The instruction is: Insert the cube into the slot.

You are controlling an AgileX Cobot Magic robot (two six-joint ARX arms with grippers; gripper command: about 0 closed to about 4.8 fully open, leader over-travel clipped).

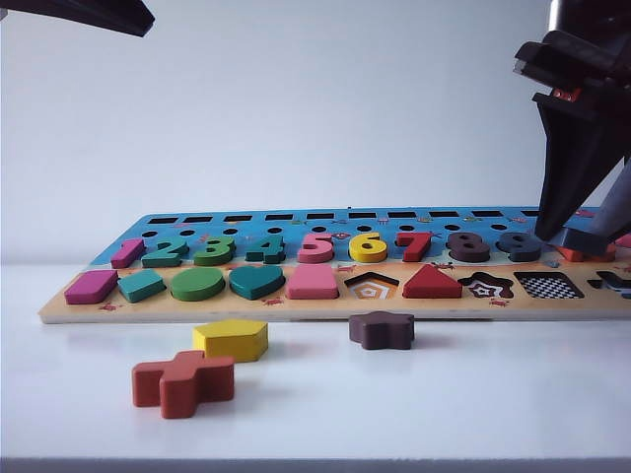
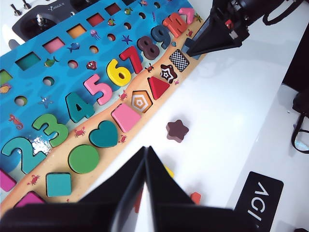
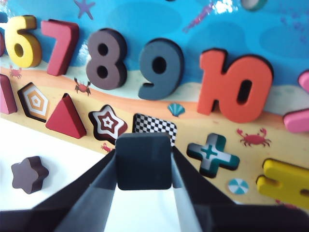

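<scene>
My right pincer [image 3: 144, 166] grips the cube [image 3: 144, 161], held just short of the checkerboard slot [image 3: 155, 126] on the puzzle board [image 3: 203, 123]. Pickup is done; lowering and seating remain. My left pincer [image 2: 146, 169], clenched and empty, hangs above the surface [image 2: 231, 121].

Bright, even light fills all three views. The white glossy tabletop [image 1: 473, 394] shows soft reflections and only faint shadows under the loose pieces. Glare washes out the tabletop in the left wrist view. In the right wrist view, the flat dark navy square block [image 3: 144, 161] and black gripper fingers [image 3: 91, 193] look soft, slightly blurred.
</scene>
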